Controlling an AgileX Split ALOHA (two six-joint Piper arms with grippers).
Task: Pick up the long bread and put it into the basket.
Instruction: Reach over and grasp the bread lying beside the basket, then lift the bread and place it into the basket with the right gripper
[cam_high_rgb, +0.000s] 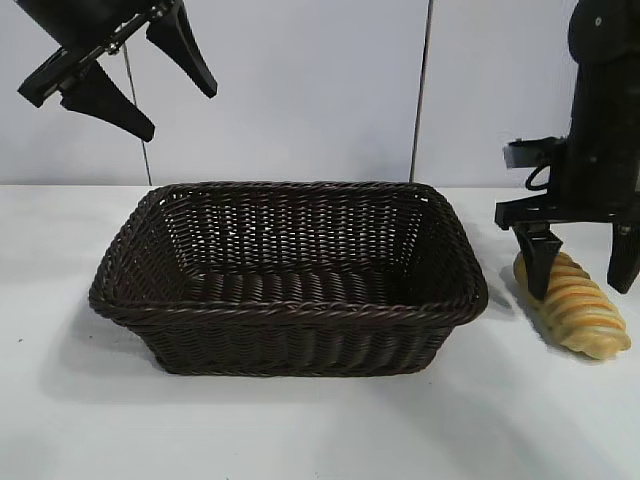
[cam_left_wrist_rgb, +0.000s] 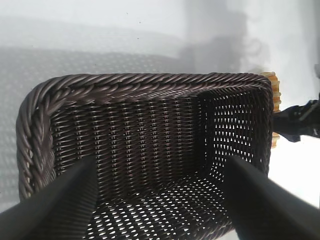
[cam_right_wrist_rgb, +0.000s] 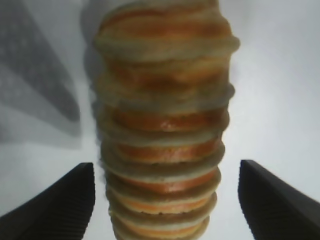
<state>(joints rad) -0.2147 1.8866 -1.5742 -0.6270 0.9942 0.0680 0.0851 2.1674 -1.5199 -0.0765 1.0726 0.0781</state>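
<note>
- Two arms share the white table (cam_high_rgb: 300, 430), but only the right one is placed for work, since the long bread (cam_high_rgb: 578, 310) lies on its side of the basket (cam_high_rgb: 290, 300).
- The bread rests flat on the table just beside the basket's right-hand end, outside it and, as far as I can tell, not touching the braided rim.
- The right claw (cam_high_rgb: 582, 262) points straight down over the loaf's far end with its fingers spread; in the exterior view one finger overlaps the bread and the other hangs past its far side.
- The right wrist view shows why: the ridged loaf runs up the middle between the two dark pads, with bare table on either side. The fingers straddle the narrow width rather than the length, so closing should pinch it across.
- Nothing is gripped yet; gaps show between the pads and the bread.
- The left claw (cam_high_rgb: 120, 70) hangs high above the basket's left end, tilted down towards it, fingers apart and empty. It looks parked clear of the drop zone.
- The basket is empty, its open weave showing the table beneath, so the whole carry remains to be done.
- I judge the glossy, rounded crust may slip if the pads close on a ridge crest rather than squarely on the flanks.
</note>
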